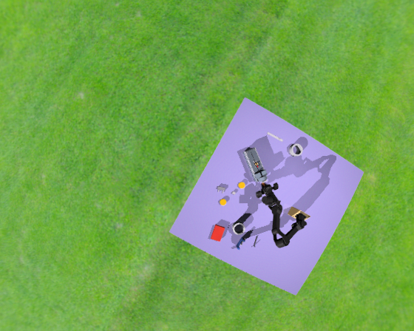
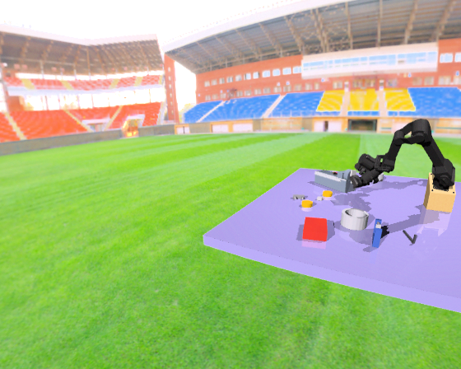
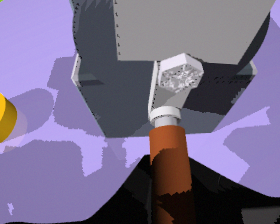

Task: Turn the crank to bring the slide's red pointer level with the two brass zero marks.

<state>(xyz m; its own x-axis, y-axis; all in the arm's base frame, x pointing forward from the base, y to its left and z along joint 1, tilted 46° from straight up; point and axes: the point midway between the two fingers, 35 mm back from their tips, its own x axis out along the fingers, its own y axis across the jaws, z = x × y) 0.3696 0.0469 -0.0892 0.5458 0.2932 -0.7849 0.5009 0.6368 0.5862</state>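
The grey machine (image 1: 250,157) (image 2: 330,181) (image 3: 111,117) is a long trough-shaped body with its crank end facing the arm. Its crank has a pale arm with a faceted hub (image 3: 181,75) and an orange-brown handle (image 3: 168,150). My gripper (image 1: 264,185) (image 2: 352,181) (image 3: 162,160) is shut on the handle, whose lower part runs down between the dark fingers in the wrist view. A small red and brass detail (image 1: 256,164) shows midway along the slide. It is too small to tell whether the red pointer is level with the zero marks.
Two yellow discs (image 1: 242,185) (image 1: 223,202) and a small grey bracket (image 1: 221,189) lie beside the machine. A pale ring (image 1: 239,223) (image 2: 351,221), a red block (image 1: 217,233) (image 2: 315,229) and a blue object (image 2: 376,236) stand farther off. Another ring (image 1: 290,150) and a pale bar (image 1: 275,137) lie beyond the machine.
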